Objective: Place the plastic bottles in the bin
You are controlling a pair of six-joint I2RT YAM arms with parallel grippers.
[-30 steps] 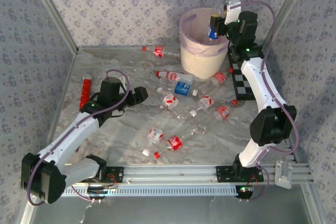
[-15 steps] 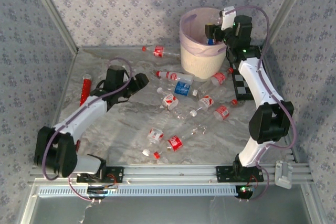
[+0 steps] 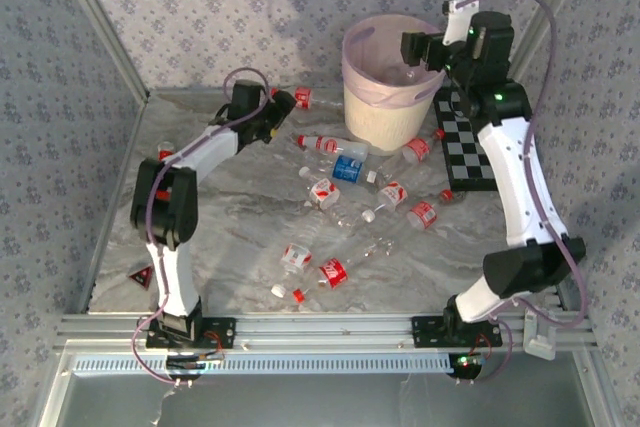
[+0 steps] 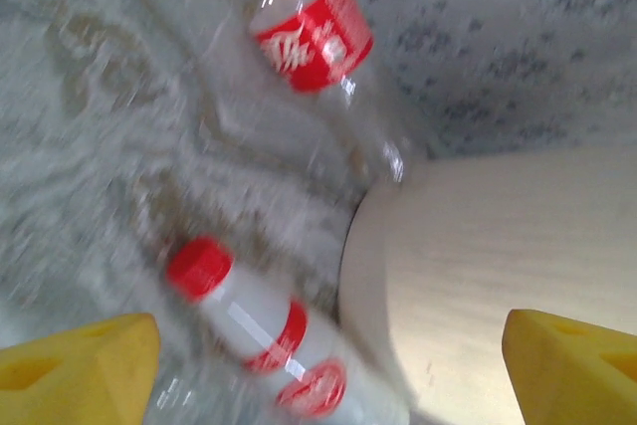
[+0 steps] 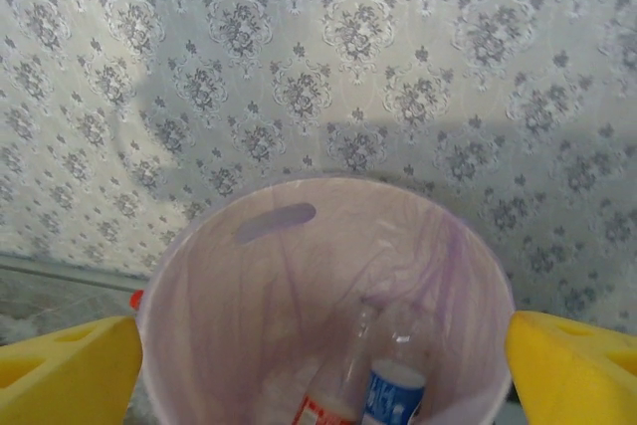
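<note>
– Above the round cream-white bin (image 3: 385,119) with its lilac bag liner, at the far right, what had changed for the right hand (image 3: 412,50)?

– Its fingers, closed a second earlier on a small blue-labelled clear plastic bottle (image 5: 390,395), had spread wide and held nothing. That bottle lay at the bottom of the bin beside a second clear bottle with a red label (image 5: 323,407), as the right wrist view showed.

– And the left hand (image 3: 282,107)?

– It had swung from the left middle of the grey marbled tabletop (image 3: 230,227) to the far edge, just left of the bin. Its fingers stood wide apart and empty. A clear bottle with a red-and-white label (image 4: 314,27) and a red-capped bottle (image 4: 254,330) lay ahead of them, untouched, close to the bin's wall.

– What did that mean for the task?

– One more bottle was judged delivered. About ten remained loose on the tabletop, most near its centre, among them a red-labelled bottle near the front (image 3: 332,272). The left hand appeared placed to take a rear bottle, while the right hand was free to fetch another.
</note>
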